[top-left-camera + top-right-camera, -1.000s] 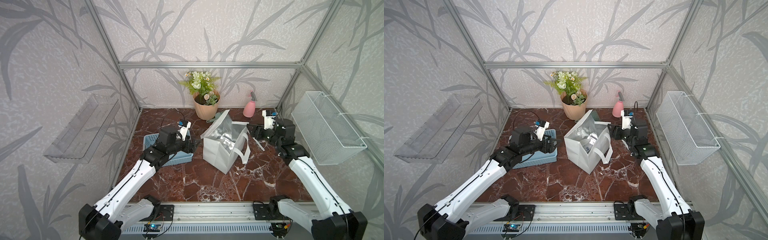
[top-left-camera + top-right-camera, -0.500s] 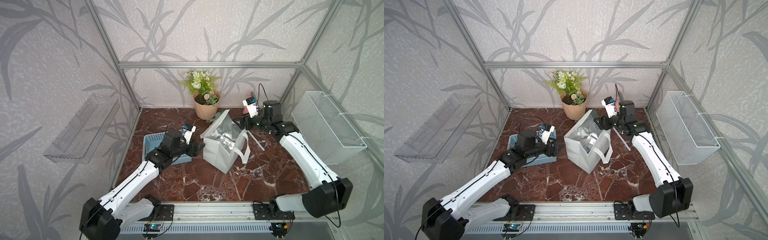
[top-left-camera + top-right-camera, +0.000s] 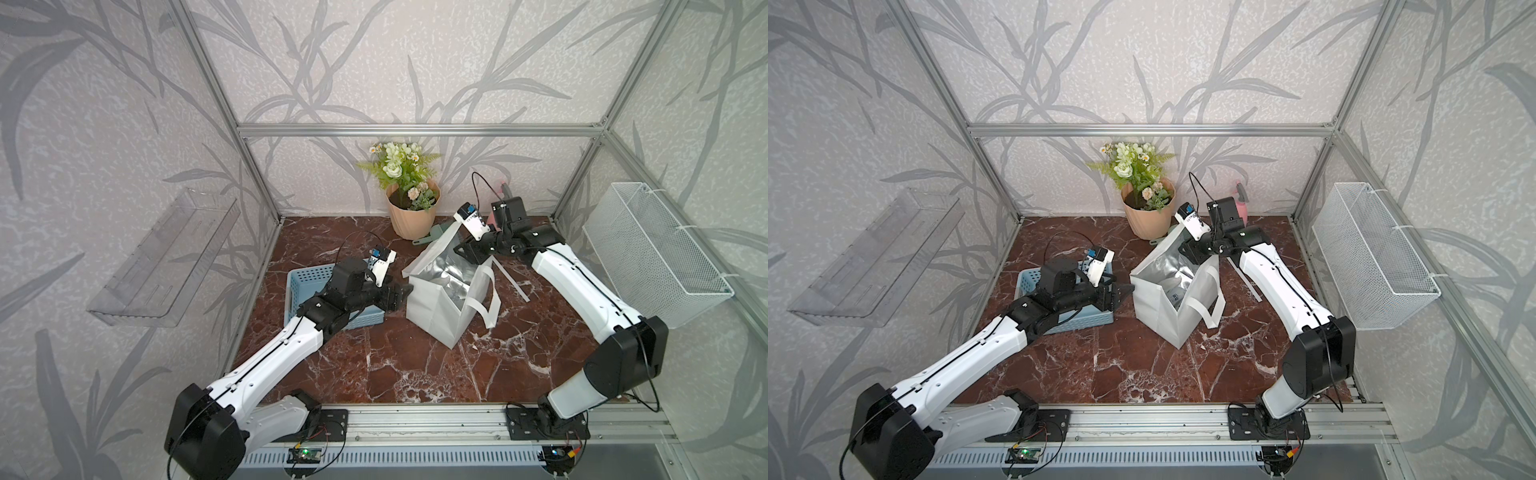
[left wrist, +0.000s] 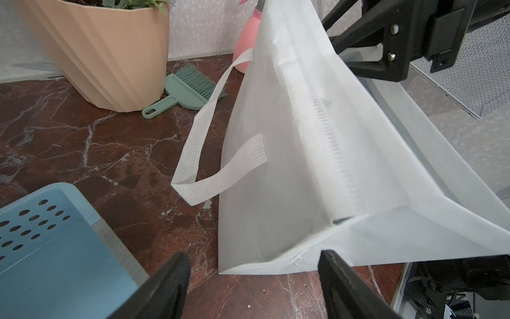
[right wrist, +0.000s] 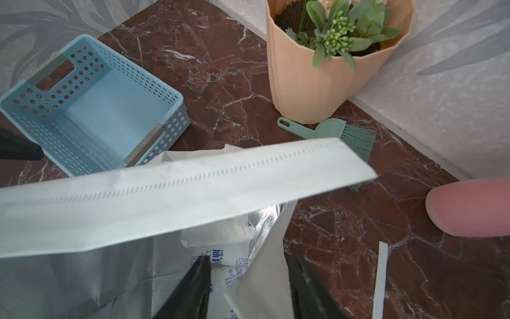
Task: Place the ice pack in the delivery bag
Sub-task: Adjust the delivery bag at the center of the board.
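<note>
Ice pack (image 5: 220, 248): inside the delivery bag (image 3: 432, 307), on its foil lining.
Right gripper (image 5: 248, 292): jaws part-spread, astride the bag's far-right wall, nothing pinched.
Left gripper (image 4: 252, 287): wide open, empty, just left of the bag.
Risk: if I snag fabric while backing out, the bag tips and spills the pack.

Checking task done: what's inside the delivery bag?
The ice pack lies inside the delivery bag against the silver foil lining. The white top flap covers much of the interior, so anything else there is hidden.
</note>
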### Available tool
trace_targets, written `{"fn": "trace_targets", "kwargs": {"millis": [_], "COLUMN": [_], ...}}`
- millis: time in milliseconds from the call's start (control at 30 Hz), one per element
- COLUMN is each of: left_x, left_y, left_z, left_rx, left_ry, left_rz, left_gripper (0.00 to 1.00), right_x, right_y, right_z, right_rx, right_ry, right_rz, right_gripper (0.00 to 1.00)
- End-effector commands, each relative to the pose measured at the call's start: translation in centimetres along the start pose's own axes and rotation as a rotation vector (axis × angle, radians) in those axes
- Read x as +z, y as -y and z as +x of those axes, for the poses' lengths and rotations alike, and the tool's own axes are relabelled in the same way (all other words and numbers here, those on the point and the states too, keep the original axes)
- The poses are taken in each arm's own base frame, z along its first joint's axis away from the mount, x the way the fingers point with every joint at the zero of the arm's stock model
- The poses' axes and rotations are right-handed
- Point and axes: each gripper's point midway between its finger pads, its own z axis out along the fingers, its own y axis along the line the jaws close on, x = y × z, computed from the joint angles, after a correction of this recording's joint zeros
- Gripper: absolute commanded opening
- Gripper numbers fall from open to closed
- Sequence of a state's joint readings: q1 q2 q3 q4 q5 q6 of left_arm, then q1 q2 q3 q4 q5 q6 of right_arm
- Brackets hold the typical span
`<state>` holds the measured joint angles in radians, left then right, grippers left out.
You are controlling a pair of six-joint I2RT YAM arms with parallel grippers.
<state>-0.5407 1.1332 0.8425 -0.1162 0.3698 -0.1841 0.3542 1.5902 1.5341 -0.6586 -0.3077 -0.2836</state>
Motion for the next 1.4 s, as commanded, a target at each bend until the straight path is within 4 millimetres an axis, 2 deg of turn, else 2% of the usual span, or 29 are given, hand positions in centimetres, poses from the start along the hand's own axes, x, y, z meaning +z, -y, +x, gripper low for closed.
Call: {"fn": "trace_targets", "kwargs": {"millis": [0, 67, 133, 200, 333, 600, 700, 833, 1000, 1200, 1300, 1333, 1367], "left_x": [0.5, 0.9, 1.4, 1.9, 2.9, 5.2, 5.8, 6.3, 6.5, 6.3, 6.0, 5.8, 5.7], "left_y": [-0.1, -0.2, -0.2, -0.3, -0.1, -3.1, -4.1, -4.5, -3.3, -2.2, -1.8, -1.7, -1.6], "left_z": [-0.3, -0.3, -0.2, -0.2, -0.6, -1.6, -2.3, -2.8, -2.7, -1.8, -1.8, -1.7, -1.6], "left_rx": [0.056, 0.067, 0.079, 0.08, 0.1, 0.137, 0.159, 0.176, 0.175, 0.169, 0.163, 0.163, 0.164], "left_ry": [0.021, 0.02, 0.012, 0.01, 0.016, -0.003, -0.007, -0.008, -0.019, -0.035, -0.032, -0.032, -0.03], "left_rz": [0.0, -0.002, 0.007, 0.01, 0.032, -0.092, -0.115, -0.095, -0.009, 0.06, 0.078, 0.084, 0.086], "left_gripper": [0.73, 0.7, 0.64, 0.64, 0.66, 0.66, 0.66, 0.66, 0.66, 0.67, 0.71, 0.75, 0.77], "right_x": [-0.5, -0.7, -1.0, -1.3, -2.3, -4.2, -4.4, -4.3, -4.3, -4.0, -3.5, -3.5, -3.5], "right_y": [0.2, 0.1, 0.3, 0.7, 1.3, -1.6, -2.6, -3.4, -1.3, 1.2, 2.2, 2.5, 2.7], "right_z": [0.1, 0.1, 0.3, 0.4, 0.7, 0.0, 0.3, 1.5, 3.0, 2.6, 2.2, 2.2, 2.0], "right_rx": [-0.006, -0.011, -0.003, 0.013, 0.068, 0.237, 0.285, 0.352, 0.324, 0.284, 0.284, 0.287, 0.291], "right_ry": [-0.016, -0.013, -0.01, -0.011, -0.007, 0.066, 0.061, 0.041, 0.054, 0.087, 0.079, 0.078, 0.079], "right_rz": [0.02, 0.034, 0.056, 0.092, 0.143, 0.028, 0.018, 0.021, 0.146, 0.204, 0.206, 0.206, 0.207], "right_gripper": [0.25, 0.15, 0.11, 0.0, 0.0, 0.0, 0.0, 0.0, 0.0, 0.0, 0.0, 0.04, 0.12]}}
